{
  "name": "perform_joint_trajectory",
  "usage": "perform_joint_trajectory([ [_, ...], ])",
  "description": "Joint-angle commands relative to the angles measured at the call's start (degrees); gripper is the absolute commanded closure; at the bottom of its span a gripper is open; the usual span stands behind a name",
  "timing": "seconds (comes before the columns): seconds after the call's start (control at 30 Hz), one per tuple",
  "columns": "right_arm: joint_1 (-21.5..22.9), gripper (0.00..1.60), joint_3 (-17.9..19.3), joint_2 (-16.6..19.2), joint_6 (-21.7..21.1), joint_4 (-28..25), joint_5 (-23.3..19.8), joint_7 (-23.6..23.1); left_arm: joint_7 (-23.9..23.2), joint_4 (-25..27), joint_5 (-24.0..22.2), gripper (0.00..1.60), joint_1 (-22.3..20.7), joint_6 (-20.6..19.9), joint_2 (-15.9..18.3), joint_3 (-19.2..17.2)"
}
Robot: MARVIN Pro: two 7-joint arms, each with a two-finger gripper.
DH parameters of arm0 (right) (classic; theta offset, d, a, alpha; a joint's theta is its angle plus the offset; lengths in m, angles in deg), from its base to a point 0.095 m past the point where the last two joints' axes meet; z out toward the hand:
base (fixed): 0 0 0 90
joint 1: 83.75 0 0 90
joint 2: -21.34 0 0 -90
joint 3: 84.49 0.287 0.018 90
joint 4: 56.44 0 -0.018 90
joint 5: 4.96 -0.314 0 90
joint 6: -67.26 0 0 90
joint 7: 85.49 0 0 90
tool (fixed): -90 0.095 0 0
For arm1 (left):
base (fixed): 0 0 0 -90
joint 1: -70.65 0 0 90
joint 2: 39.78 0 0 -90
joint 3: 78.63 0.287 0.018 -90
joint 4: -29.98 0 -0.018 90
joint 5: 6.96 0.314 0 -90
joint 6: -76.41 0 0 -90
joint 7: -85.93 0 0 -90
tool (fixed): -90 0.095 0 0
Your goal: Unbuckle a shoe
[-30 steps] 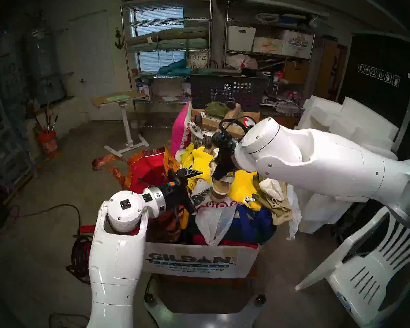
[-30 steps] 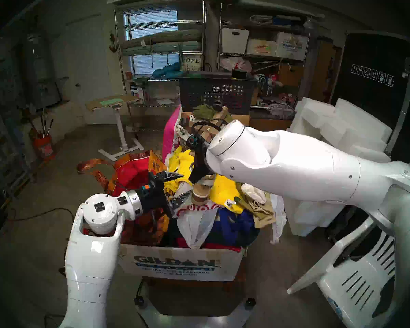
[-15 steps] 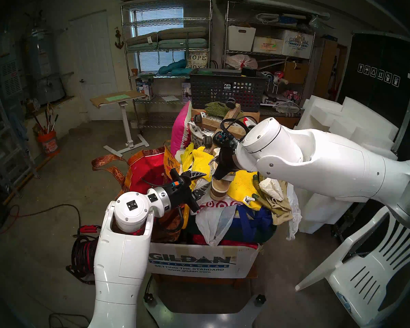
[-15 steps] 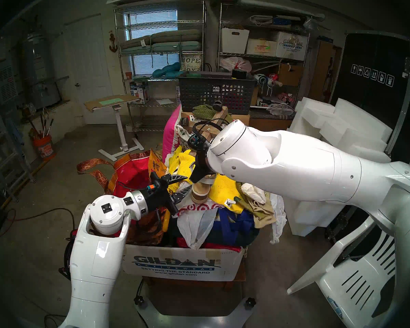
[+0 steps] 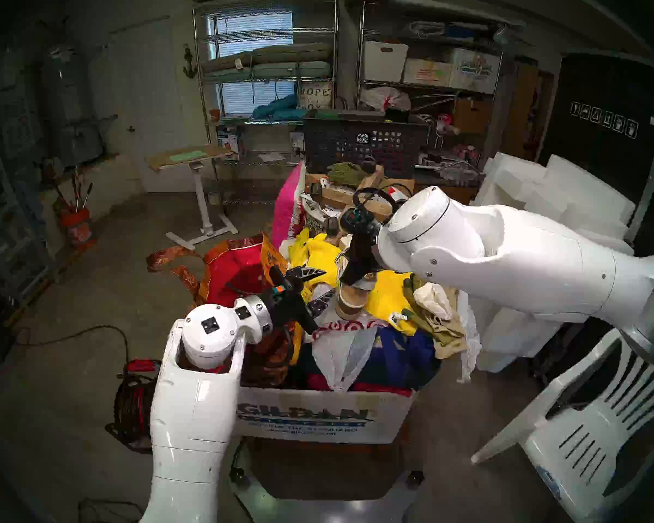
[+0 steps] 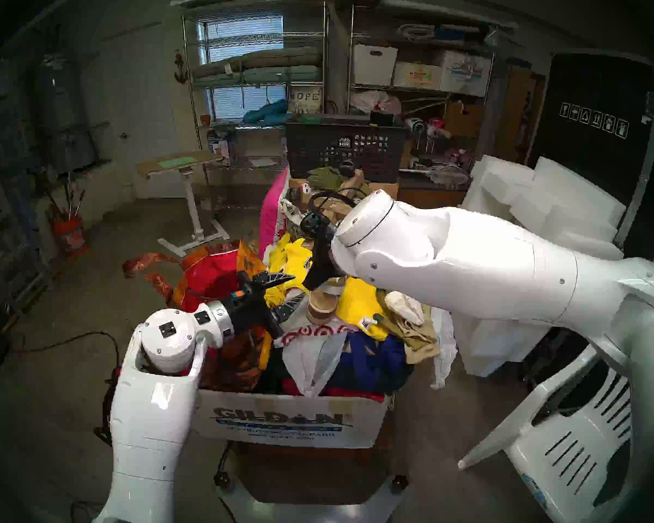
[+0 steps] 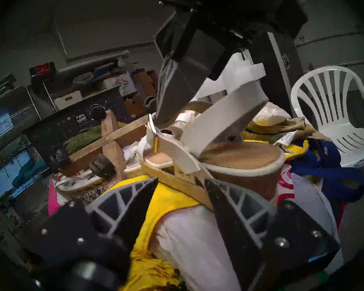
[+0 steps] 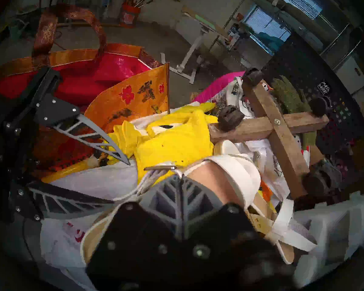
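A white-strapped platform sandal with a tan footbed and a woven jute-and-cork sole (image 5: 350,301) sits at the centre of the head views, atop yellow cloth (image 5: 387,297) heaped in an overfilled white cardboard box printed GILDAN (image 5: 318,416). The right gripper (image 8: 178,176), reaching down from the upper right of the frame, has its jaws clenched on the sandal's thin white ankle strap (image 8: 150,176), right beside the small metal buckle (image 8: 160,168) (the wrist view shows the two fingers pressed together with the strap running out between them). In the left wrist view the same strap is drawn up taut under the dark right fingers (image 7: 172,95), with the wide white toe band (image 7: 225,120) arching over the footbed at centre right.

The left gripper (image 5: 320,286), level at centre left of the head views, has its jaws released and parted, holding nothing; its lower finger (image 7: 229,200) lies just beside the cork edge of the sole, though whether it touches cannot be told. The upper finger (image 5: 310,273) hangs over the yellow cloth.

A red and orange patterned tote bag (image 5: 238,269) stands left of the heap, a white plastic bag with red rings (image 5: 340,341) lies below the sandal, and a white plastic chair (image 5: 589,435) fills the lower right.
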Motion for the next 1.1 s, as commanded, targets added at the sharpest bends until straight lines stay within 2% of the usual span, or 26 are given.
perform_joint_trajectory([
  [0.0, 1.22, 1.51, 1.13, 0.11, 0.45, 0.27, 0.35, 0.04, -1.43, 2.83, -1.92, 0.48, 0.93, 0.00, 0.38, -1.22],
  [0.17, 1.15, 1.52, 1.12, 0.01, 0.53, 0.34, 0.43, 0.02, -1.30, 2.19, -1.75, 0.51, 0.65, 0.11, -0.08, -1.33],
  [0.27, 1.14, 1.51, 1.10, -0.26, 0.55, 0.53, 0.48, -0.03, -0.17, 1.81, -1.63, 0.46, 0.10, 0.33, -0.26, -0.49],
  [0.57, 1.12, 1.50, 1.12, -0.50, 0.49, 0.55, 0.51, 0.03, 0.07, 2.05, -1.22, 0.47, -1.01, -0.17, -0.49, 0.23],
  [0.7, 1.06, 1.50, 1.17, -0.54, 0.51, 0.47, 0.43, 0.10, 0.73, 1.21, -0.49, 0.50, -1.27, 0.09, -0.51, 0.80],
  [0.73, 1.00, 1.50, 1.21, -0.55, 0.51, 0.39, 0.36, 0.23, 0.84, 0.76, -0.10, 0.59, -1.25, 0.02, -0.48, 1.00],
  [0.97, 0.77, 1.49, 1.40, -0.49, 0.38, 0.00, -0.01, 0.77, 2.52, -1.59, 0.98, 0.58, -1.61, 1.47, -0.57, 1.57],
  [1.07, 0.78, 1.50, 1.42, -0.44, 0.29, -0.13, -0.08, 0.83, 2.99, -1.44, 1.11, 0.63, -1.61, 1.54, -0.58, 1.75],
])
